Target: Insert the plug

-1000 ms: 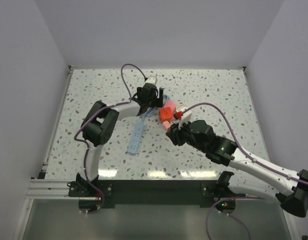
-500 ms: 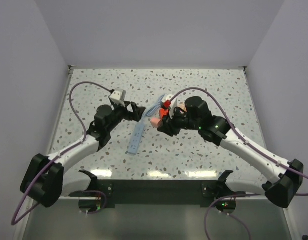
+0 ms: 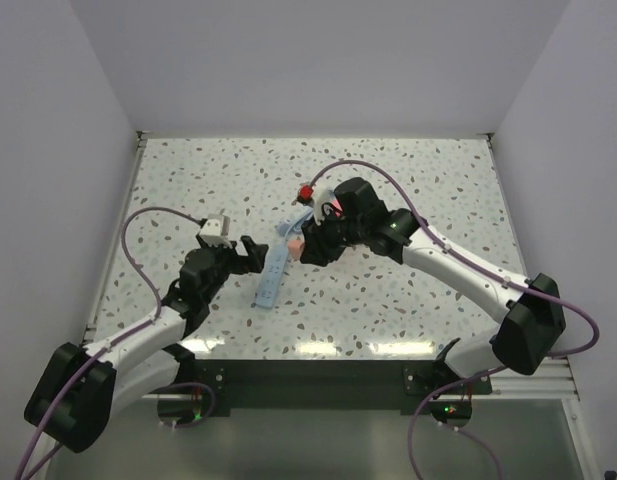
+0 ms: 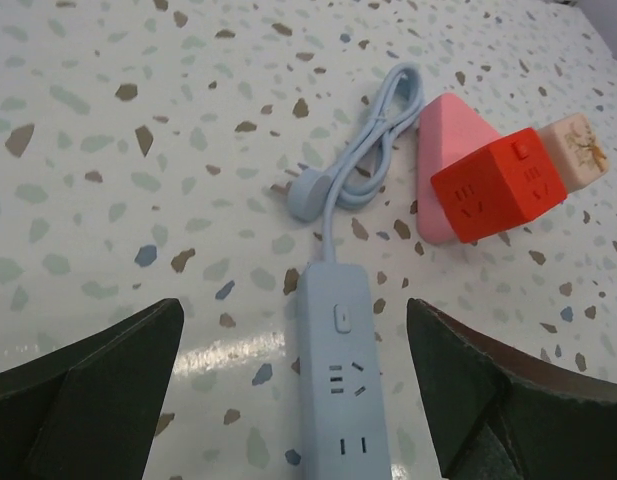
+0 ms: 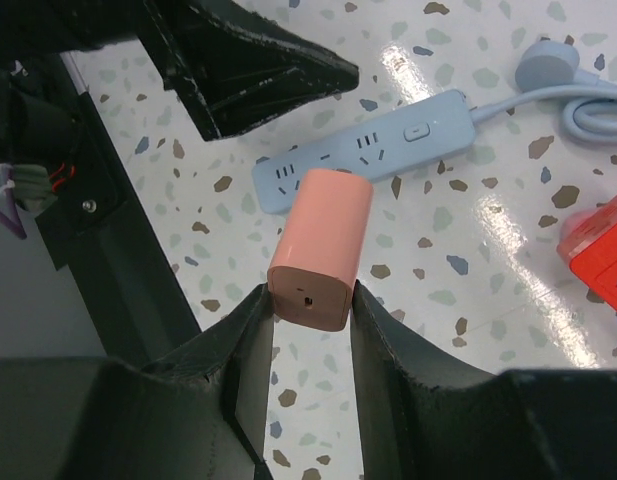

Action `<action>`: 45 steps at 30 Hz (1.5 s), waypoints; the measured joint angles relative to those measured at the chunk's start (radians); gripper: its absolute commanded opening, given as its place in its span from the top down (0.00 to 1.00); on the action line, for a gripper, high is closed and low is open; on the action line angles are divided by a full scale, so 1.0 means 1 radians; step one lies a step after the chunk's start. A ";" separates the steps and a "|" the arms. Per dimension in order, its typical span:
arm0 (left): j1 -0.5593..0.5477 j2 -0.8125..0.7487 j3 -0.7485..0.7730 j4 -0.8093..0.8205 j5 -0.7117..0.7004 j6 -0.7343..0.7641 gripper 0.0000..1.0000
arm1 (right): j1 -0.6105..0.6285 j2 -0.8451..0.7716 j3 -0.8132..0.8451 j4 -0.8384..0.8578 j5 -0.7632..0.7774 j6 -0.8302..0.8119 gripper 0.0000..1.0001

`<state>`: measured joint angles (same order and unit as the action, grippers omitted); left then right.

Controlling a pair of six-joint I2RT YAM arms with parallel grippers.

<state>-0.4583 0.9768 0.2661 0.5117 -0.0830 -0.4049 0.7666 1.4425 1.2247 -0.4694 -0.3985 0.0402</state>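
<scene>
Left wrist view: left jaws are standing wide and empty, low over the bench (image 4: pixel 108 120), framing the near end of the blue power strip (image 4: pixel 343 400).
Strip: it is lying flat with sockets facing up, and its cable (image 4: pixel 373 140) is looping away on the far side.
Plug place: the plug (image 5: pixel 320 250) is hanging over the strip's middle in the right wrist view, seemingly clear of it.
Grip: right jaws are standing narrow, pinching the plug by two opposite flat sides at its rear end.
Handling: it is looking light, stiff and smooth, so I am judging it could slip or twist when pushed. Holding the flat sides squarely seems best. Its pins are not showing.
Far side: the red cube (image 4: pixel 498 185) is sitting against the pink triangle (image 4: pixel 443 150), beyond the strip.
Change: compared with half a second earlier, the left arm is drawn back toward the near edge. The right arm is now carrying the plug a little further left, closer to the strip.
</scene>
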 measured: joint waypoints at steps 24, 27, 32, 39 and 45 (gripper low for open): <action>-0.111 -0.087 -0.217 0.130 0.089 -0.188 0.00 | -0.001 0.157 -0.016 -0.084 0.022 0.047 1.00; -0.186 -0.063 -0.217 0.120 0.039 -0.188 0.00 | -0.001 0.188 0.011 -0.093 0.021 0.038 1.00; -0.260 0.058 -0.217 0.085 -0.068 -0.188 0.00 | -0.001 0.188 0.030 -0.090 0.014 0.035 1.00; -0.333 0.165 -0.202 0.137 -0.189 -0.168 0.00 | -0.001 0.110 -0.001 -0.091 0.016 0.035 1.00; -0.387 0.319 -0.149 0.224 -0.245 -0.093 0.20 | -0.001 0.009 -0.036 -0.085 0.019 0.039 1.00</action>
<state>-0.8455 1.2957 0.1173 0.7357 -0.3283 -0.4980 0.7654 1.4513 1.1889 -0.5549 -0.3798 0.0788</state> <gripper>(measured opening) 0.859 0.362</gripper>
